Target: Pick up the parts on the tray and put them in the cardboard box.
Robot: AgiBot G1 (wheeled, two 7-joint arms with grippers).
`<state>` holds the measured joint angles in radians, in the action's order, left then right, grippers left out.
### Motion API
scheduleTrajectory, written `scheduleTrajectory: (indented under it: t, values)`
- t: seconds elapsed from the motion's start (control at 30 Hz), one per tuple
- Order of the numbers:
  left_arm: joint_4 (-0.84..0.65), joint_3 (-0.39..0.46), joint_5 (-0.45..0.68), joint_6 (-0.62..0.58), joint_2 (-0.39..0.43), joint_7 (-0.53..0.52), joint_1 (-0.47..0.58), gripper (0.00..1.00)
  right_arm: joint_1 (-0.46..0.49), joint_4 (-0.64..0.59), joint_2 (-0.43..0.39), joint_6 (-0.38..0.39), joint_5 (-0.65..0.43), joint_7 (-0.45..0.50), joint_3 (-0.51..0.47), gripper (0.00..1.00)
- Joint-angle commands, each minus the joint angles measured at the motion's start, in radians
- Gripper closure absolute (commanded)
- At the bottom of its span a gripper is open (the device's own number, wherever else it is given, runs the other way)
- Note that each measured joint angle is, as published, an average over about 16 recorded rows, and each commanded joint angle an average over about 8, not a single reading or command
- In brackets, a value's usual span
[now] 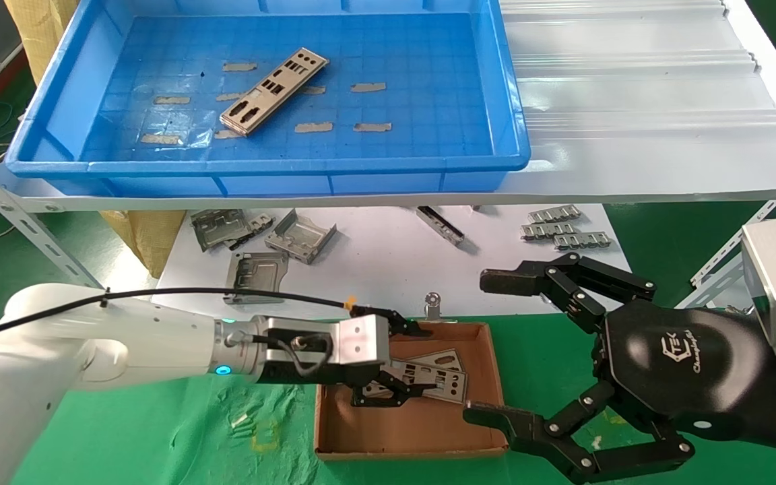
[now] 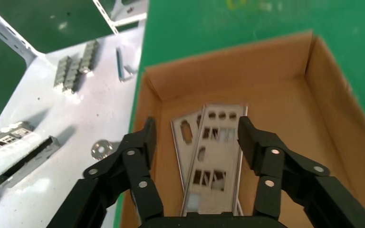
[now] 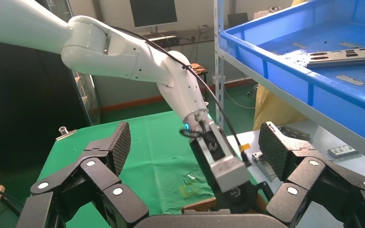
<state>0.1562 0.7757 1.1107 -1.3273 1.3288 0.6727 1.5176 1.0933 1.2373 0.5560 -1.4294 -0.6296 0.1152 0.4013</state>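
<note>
The blue tray (image 1: pixel 509 108) sits on the upper shelf with one silvery punched plate (image 1: pixel 273 91) lying aslant on its floor; it also shows in the right wrist view (image 3: pixel 347 54). The cardboard box (image 1: pixel 415 431) lies on the green cloth below. Two plates (image 1: pixel 438 377) lie overlapping in it, also seen in the left wrist view (image 2: pixel 216 156). My left gripper (image 1: pixel 405 364) hovers low over the box, open, its fingers (image 2: pixel 145 142) either side of the top plate. My right gripper (image 1: pixel 482 345) is open and empty beside the box's right side (image 3: pixel 196 142).
Grey bent-metal brackets (image 1: pixel 300 236) and small ribbed strips (image 1: pixel 556 229) lie on the white sheet under the shelf. A metal clip (image 1: pixel 433 303) lies at the box's far edge. Shelf struts (image 1: pixel 17 215) run at both sides. Green cloth covers the near table.
</note>
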Motion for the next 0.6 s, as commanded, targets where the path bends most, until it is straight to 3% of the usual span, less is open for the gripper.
scheduleTrajectory:
  t: [0.03,0.3,0.6]
  values:
    - [-0.009,-0.006,-0.016,-0.025,-0.004,-0.011,0.005,0.0,0.0,0.0,0.0,0.0,0.0,0.0,0.0,0.0]
    - [-0.079,-0.057,-0.106,-0.188,-0.049,-0.116,0.003,0.0,0.0,0.0,0.0,0.0,0.0,0.0,0.0,0.0]
    - [-0.078,-0.06,-0.109,-0.193,-0.052,-0.116,0.0,0.0,0.0,0.0,0.0,0.0,0.0,0.0,0.0,0.0]
